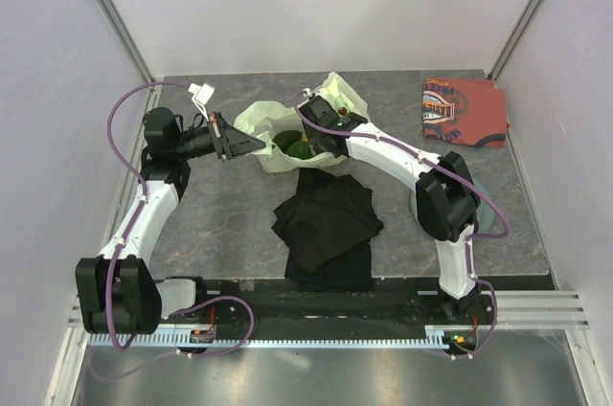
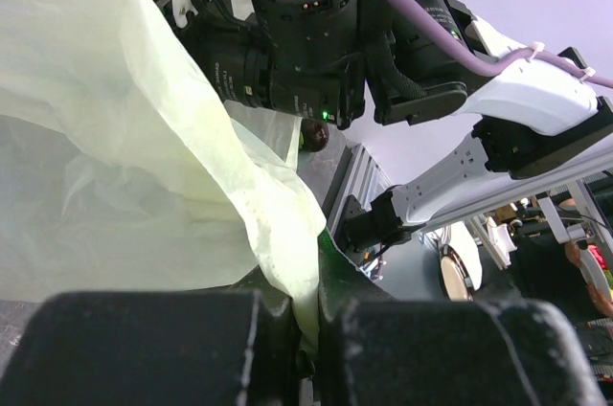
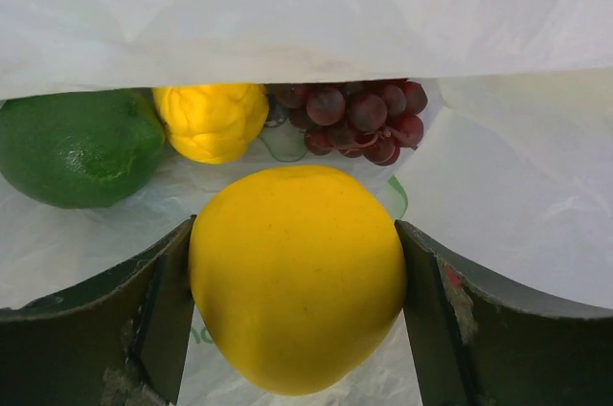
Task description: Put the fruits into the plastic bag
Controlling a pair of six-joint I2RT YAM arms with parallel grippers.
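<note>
The pale yellow-green plastic bag (image 1: 273,130) lies open at the table's middle back. My left gripper (image 1: 235,143) is shut on the bag's edge (image 2: 287,224) and holds the mouth open. My right gripper (image 1: 321,119) reaches into the bag and is shut on a round yellow fruit (image 3: 297,272). Inside the bag, beyond it, lie a green fruit (image 3: 77,147), a bumpy yellow fruit (image 3: 211,119) and a dark red grape bunch (image 3: 359,119). The green fruit shows in the top view (image 1: 297,147).
A folded black cloth (image 1: 326,224) lies in front of the bag. A red-orange patterned cloth (image 1: 465,111) lies at the back right. A round grey-green plate (image 1: 496,219) sits partly behind the right arm.
</note>
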